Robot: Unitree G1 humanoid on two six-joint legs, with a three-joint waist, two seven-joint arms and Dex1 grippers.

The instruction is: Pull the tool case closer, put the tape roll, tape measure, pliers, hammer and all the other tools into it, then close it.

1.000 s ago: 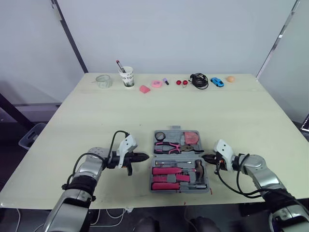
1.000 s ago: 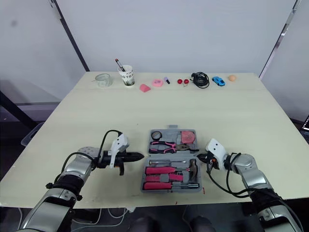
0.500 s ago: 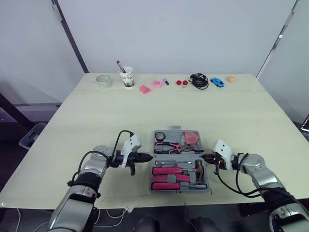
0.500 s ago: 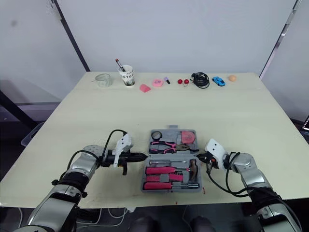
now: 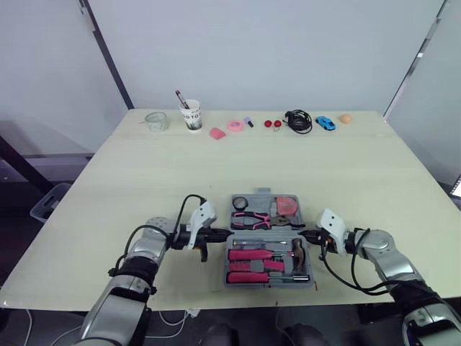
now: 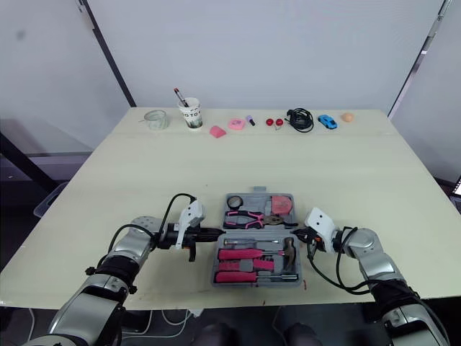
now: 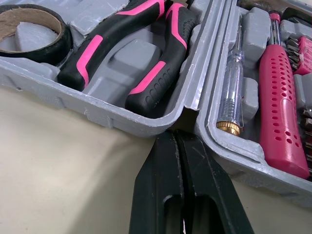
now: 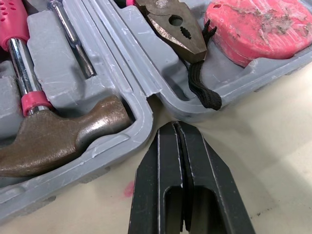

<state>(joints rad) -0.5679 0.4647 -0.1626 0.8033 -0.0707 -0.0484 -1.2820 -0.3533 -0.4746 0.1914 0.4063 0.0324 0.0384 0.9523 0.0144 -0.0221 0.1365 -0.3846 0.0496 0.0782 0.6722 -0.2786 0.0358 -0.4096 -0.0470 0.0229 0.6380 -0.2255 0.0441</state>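
Either side of the open grey plastic tool case [image 5: 268, 241], at its hinge, left gripper [image 5: 223, 234] and right gripper [image 5: 304, 236] rest clenched, empty; black strap [image 8: 202, 90] lying across its rim could jam the lid on closing.

We see the tool case [image 7: 122, 114] as matt grey moulded plastic, scuffed. The pliers [image 7: 146, 85] have rubbery pink-and-black grips; the hammer [image 8: 73, 131] head is dull brown metal. The tape measure [image 8: 258, 29] is scratched pink plastic. The tabletop [image 7: 58, 170] looks smooth and matt to us.

Grey tool case [image 5: 269, 268], pink-and-black pliers [image 7: 141, 53]
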